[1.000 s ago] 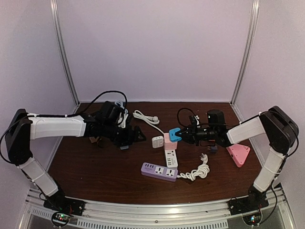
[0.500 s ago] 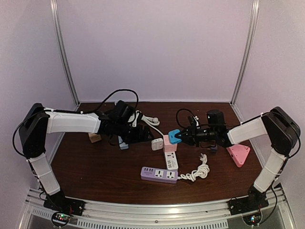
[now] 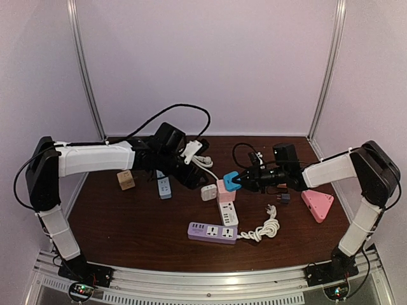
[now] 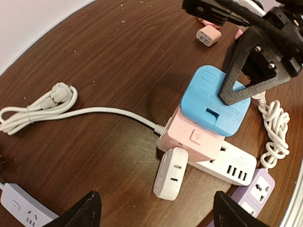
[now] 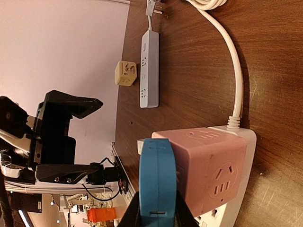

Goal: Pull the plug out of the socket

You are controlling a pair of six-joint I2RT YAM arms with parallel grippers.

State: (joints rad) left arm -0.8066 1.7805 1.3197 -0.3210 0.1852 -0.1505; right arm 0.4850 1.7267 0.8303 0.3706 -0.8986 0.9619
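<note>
A blue plug (image 3: 232,180) sits against the top of a pink cube socket (image 3: 227,189), which stands on a white power strip (image 3: 228,211). My right gripper (image 3: 236,181) is shut on the blue plug (image 5: 158,179), one black finger on each flat side, with the pink cube (image 5: 208,165) beside it. In the left wrist view the blue plug (image 4: 215,101) rests on the pink cube (image 4: 194,139). My left gripper (image 4: 158,213) is open and empty, hovering just left of the cube (image 3: 196,179) above a white adapter (image 4: 170,172) plugged into the cube's side.
A purple power strip (image 3: 212,232) with a coiled white cord (image 3: 266,227) lies at the front. A pale blue strip (image 3: 163,186) and a wooden cube (image 3: 126,180) lie left, a pink triangular piece (image 3: 317,204) right, and a white cable (image 4: 42,106) behind.
My left arm has swung right, bringing its open gripper close to the pink cube and white adapter. My right gripper has stayed shut on the blue plug.
</note>
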